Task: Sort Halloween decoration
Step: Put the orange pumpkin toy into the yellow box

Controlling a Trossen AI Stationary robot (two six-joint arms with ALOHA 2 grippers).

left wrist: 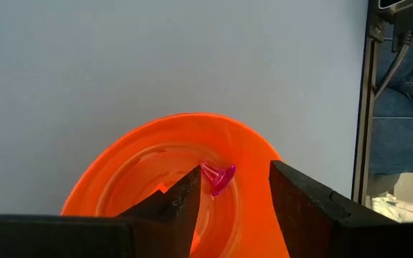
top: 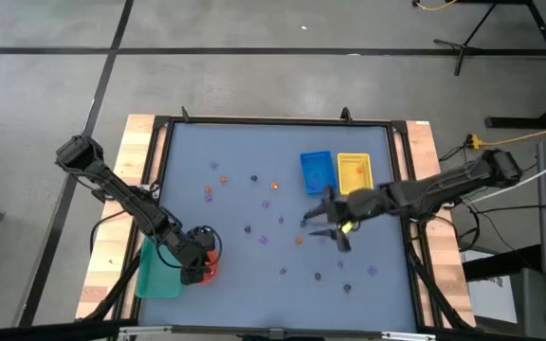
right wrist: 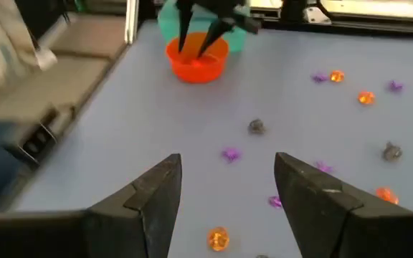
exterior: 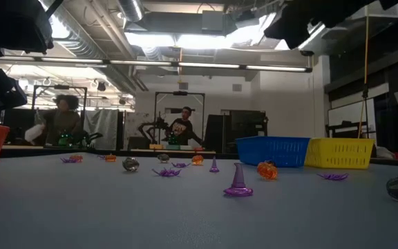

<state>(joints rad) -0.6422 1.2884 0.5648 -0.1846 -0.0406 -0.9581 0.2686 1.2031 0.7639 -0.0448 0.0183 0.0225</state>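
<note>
At lower left of the high view, the left gripper (left wrist: 231, 197) hangs over the orange bowl (left wrist: 131, 168), fingers apart, a purple piece (left wrist: 218, 177) beside one fingertip. The right gripper (top: 328, 224), right of centre, hovers spread and empty above the Halloween decoration (top: 263, 204) scattered across the table (top: 235, 275).

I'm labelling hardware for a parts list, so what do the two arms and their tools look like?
Both arms are dark, jointed and slim, with black cables trailing off their bases. Left tool and right tool each end in two black, wedge-shaped fingers. A small yellow patch shows on the right tool.
</note>
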